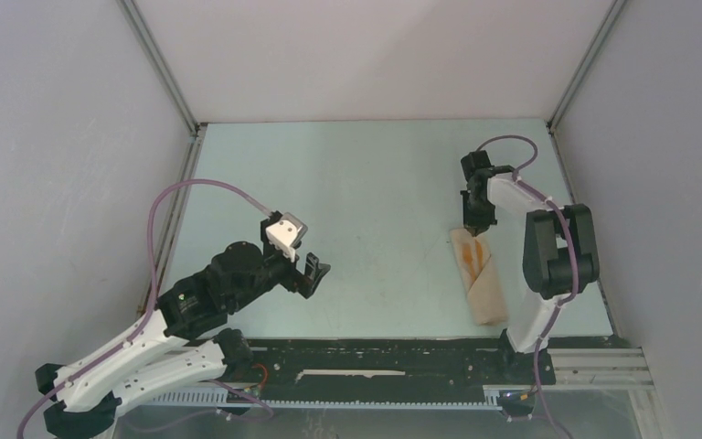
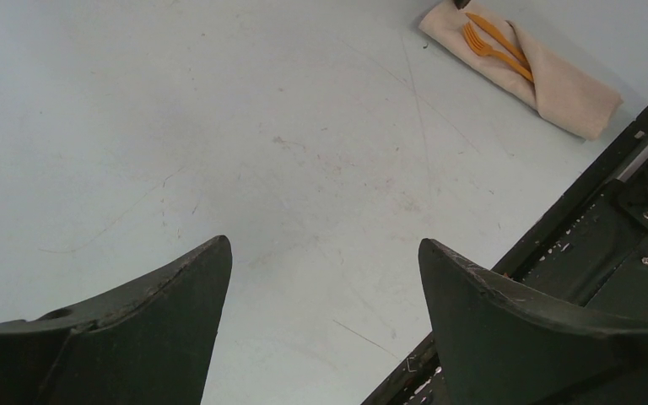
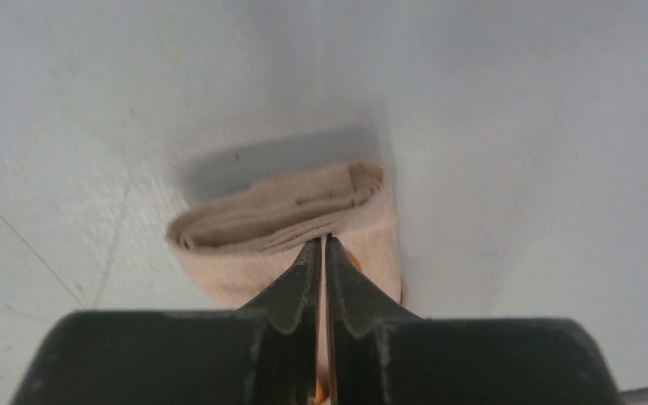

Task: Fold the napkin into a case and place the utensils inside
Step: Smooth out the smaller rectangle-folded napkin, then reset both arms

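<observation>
The case [image 1: 486, 293] is a narrow, flat beige-tan pouch of folded cloth. It lies on the right side of the table, its length running far to near, with the near end leaning slightly right. A slanted pocket edge crosses it. The utensils [image 1: 473, 254], an orange fork [image 2: 489, 51] and a second slim orange piece, lie side by side, tucked under that edge, their far ends showing.

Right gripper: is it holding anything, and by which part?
It cannot be told. The right gripper is shut, tips at the case beside the utensils; any pinch of cloth or utensil is hidden.
</observation>
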You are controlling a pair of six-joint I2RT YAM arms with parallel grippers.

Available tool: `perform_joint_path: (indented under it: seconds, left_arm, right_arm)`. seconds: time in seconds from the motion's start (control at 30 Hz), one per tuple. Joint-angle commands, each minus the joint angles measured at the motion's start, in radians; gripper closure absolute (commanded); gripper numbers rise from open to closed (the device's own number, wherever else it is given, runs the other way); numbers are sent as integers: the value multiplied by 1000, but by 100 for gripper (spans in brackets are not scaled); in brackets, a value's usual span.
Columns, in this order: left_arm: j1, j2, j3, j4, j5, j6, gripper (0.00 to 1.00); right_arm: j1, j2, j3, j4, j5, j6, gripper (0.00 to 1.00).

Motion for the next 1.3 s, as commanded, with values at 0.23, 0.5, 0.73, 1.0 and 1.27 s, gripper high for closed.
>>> perform_joint_path:
  seconds: [0.23,0.5,0.73,1.0,1.27]
  left_arm:
    - [16,20,5,18,-1,2,11]
    - [37,39,5,15,10,0,11]
    - [127,25,4,52,72,-11,12]
    - [137,-5,264,-54,-83,-168,8]
    - [137,-13,559,-135,-248,-221,4]
  right_arm:
    - [-9,136,136,47,-5,-14,88]
    - [39,20,143,-39,25,-17,74]
    - [172,-295,157,-196,-33,58,56]
    - [355,-846,133,-177,-63,183,1]
    - [355,-1271,130,-98,-18,214,0]
